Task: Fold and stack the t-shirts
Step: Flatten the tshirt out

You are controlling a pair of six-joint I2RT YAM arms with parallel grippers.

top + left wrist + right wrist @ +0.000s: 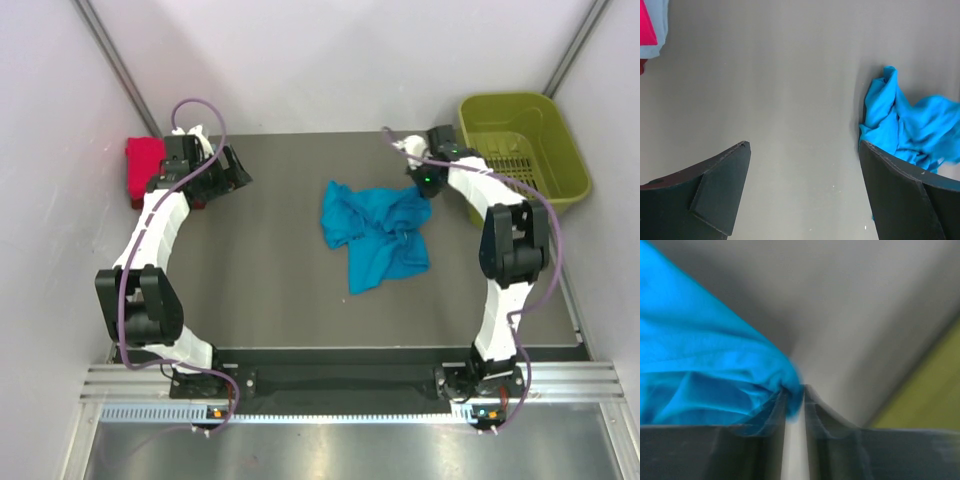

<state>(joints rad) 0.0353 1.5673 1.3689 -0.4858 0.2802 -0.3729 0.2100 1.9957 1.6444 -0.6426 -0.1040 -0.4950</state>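
Note:
The teal-blue t-shirt [375,230] lies crumpled in the middle of the table; it also shows in the left wrist view [905,132] and the right wrist view [705,365]. My right gripper [425,190] sits at the shirt's far right corner, its jaws shut on a pinch of teal cloth [794,399]. My left gripper [235,170] is open and empty over bare table at the far left, well apart from the teal shirt. The folded red t-shirt [143,165] lies at the far left edge, a sliver of it [647,25] with pale grey-blue cloth [659,30] beside it in the left wrist view.
The olive-green plastic basket [525,150] stands at the far right corner, close behind my right arm. Grey walls close in the table at the left, back and right.

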